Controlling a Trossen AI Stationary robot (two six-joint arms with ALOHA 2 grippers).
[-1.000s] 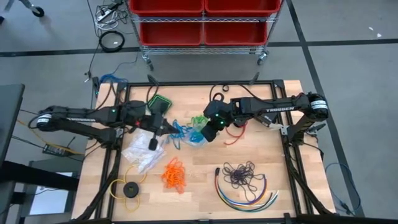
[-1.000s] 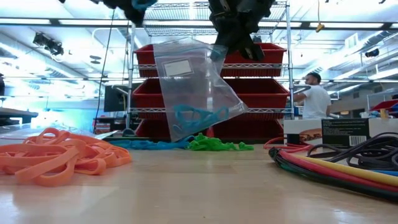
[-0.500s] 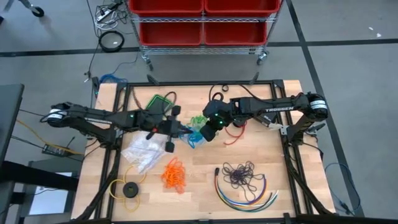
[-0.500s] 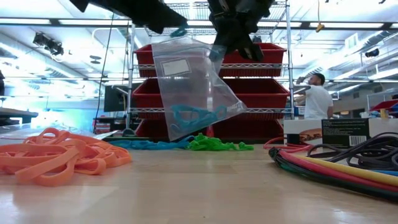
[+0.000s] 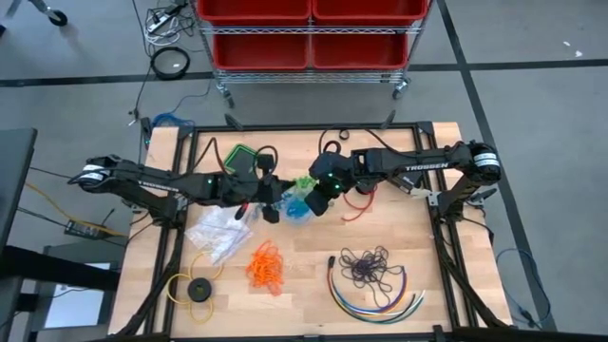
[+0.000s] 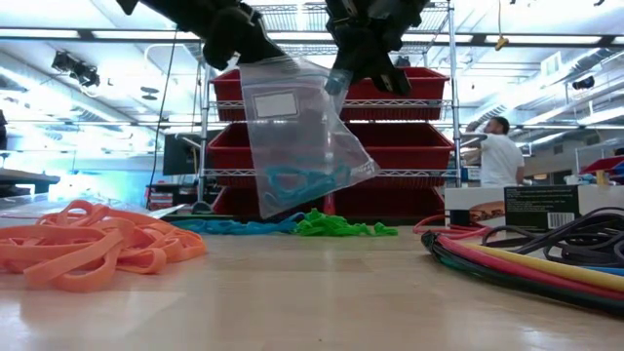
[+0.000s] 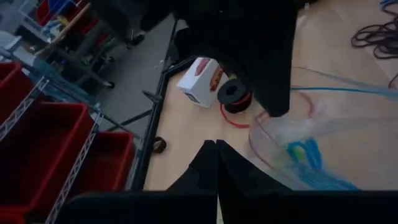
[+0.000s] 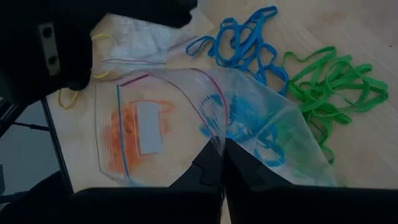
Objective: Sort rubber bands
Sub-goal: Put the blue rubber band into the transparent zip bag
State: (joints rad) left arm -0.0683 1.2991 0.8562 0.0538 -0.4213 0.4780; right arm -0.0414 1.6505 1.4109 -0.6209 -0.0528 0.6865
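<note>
A clear zip bag (image 6: 297, 136) with blue rubber bands (image 6: 297, 180) in its bottom hangs above the table's middle, and my right gripper (image 8: 222, 155) is shut on it. My left gripper (image 6: 239, 49), shut, stands at the bag's other upper corner, beside its open mouth (image 7: 267, 124); nothing shows between its tips (image 7: 216, 149). More blue bands (image 8: 242, 40) and green ones (image 8: 329, 84) lie on the table below the bag. An orange bunch (image 5: 265, 266) and a dark purple bunch (image 5: 369, 266) lie nearer the front edge. My right gripper pinches the bag's rim at one upper corner (image 6: 336, 83) between its two fingers, slanting down from above. The bag hangs below it, tilted, mouth up, clear of the table. My left gripper overlaps the bag's other upper corner (image 6: 246, 66); I cannot tell whether it touches it.
Empty clear bags (image 5: 220, 233) lie at the left. A yellow ring with a black disc (image 5: 198, 290) sits front left, multicoloured cables (image 5: 380, 299) front right. A white box (image 7: 202, 73) and a black reel (image 7: 233, 93) stand at the far edge. Red bins (image 5: 309, 33) stand beyond.
My left gripper has gone toward the table's right, sinking a little and rolling, up to the hanging bag's upper corner. Half a second ago a bit of blue showed at its tips. My right gripper and the bag have stayed where they were.
</note>
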